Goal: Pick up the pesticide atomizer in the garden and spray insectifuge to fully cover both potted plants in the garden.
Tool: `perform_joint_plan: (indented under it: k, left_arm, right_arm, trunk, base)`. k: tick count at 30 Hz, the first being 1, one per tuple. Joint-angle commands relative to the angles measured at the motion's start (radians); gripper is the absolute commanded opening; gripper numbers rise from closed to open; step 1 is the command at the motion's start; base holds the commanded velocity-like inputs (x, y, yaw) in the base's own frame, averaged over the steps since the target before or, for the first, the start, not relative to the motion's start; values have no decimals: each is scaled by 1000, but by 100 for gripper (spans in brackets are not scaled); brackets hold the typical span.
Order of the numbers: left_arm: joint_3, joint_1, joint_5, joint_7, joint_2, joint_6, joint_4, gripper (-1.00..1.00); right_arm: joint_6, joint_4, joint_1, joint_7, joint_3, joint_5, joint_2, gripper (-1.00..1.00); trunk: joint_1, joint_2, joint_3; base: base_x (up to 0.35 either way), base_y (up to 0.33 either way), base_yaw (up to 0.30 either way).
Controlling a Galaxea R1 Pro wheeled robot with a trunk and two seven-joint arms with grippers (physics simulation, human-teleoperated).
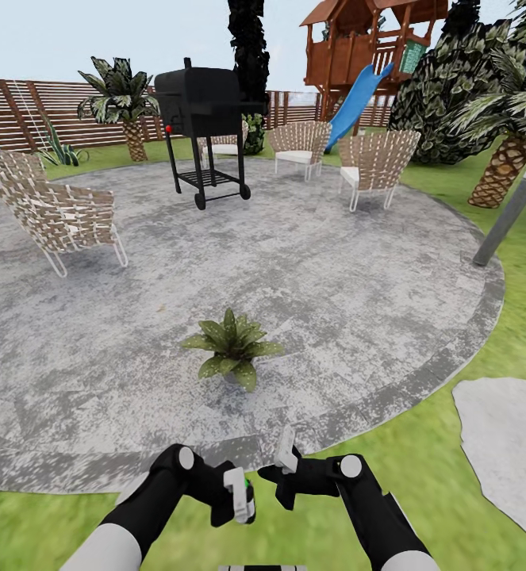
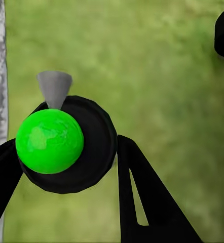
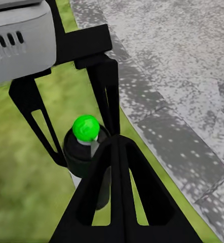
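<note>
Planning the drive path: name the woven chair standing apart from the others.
The woven chair at the patio's left edge; the other three cluster at the back beyond the black grill.

Four chairs (image 1: 64,214), one potted plant (image 1: 231,349)

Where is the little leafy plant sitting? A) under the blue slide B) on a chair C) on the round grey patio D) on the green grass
C: the potted plant stands on the round grey patio, ahead of both claws and well short of the black grill.
</note>
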Motion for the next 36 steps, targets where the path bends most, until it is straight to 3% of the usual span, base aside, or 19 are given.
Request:
perform_joint_plan:
  k: [1, 18, 36]
  left_arm:
    - [0, 0, 4, -4, 0, 3, -2, -100]
    - [3, -4, 38, 16, -4, 3, -20, -100]
    - [3, -4, 41, 18, -14, 4, -20, -100]
  right_arm:
    - [-10, -1, -1, 3, -5, 10, 2, -100]
    - [-10, -1, -1, 4, -5, 10, 2, -100]
    - [-10, -2, -1, 3, -5, 10, 2, -100]
  trunk:
    - [0, 0, -1]
    - [0, 0, -1]
    - [0, 0, -1]
  base:
    - [0, 0, 0]
    - [0, 0, 0]
    - [0, 0, 0]
